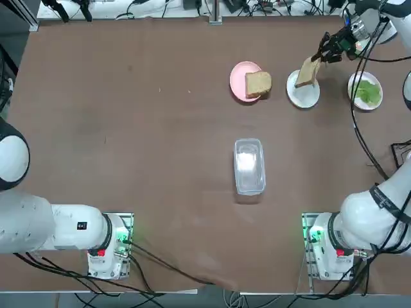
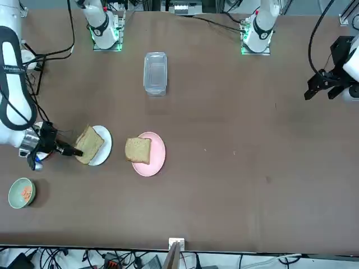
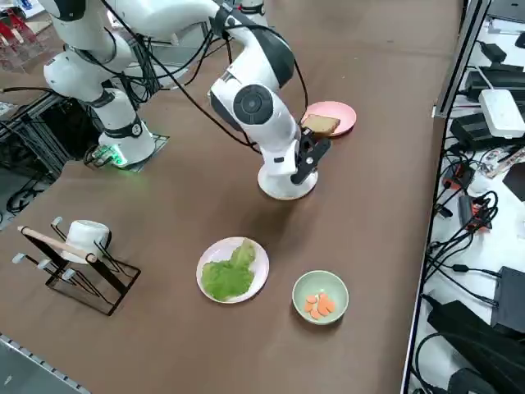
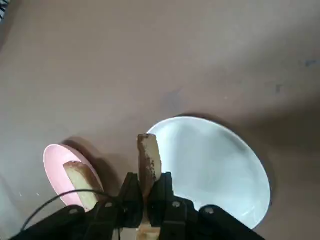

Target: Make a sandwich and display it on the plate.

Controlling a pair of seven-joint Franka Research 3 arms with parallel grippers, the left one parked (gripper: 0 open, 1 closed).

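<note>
My pincer (image 4: 146, 197) is matt black plastic, gripping a rough, porous bread slice (image 4: 148, 159). The white plate (image 4: 220, 170) looks smooth and glossy; the brown table (image 1: 128, 128) matt.

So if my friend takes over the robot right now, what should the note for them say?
Right pincer: shut on a bread slice, held on edge over the white plate, at the plate's edge.
Other slice: on the pink plate.
Lettuce: on its own plate. Orange pieces: in the green bowl.
Done: first slice picked up and brought to the white plate.
Left: set it down flat, add lettuce and orange pieces, top with the other slice.
</note>
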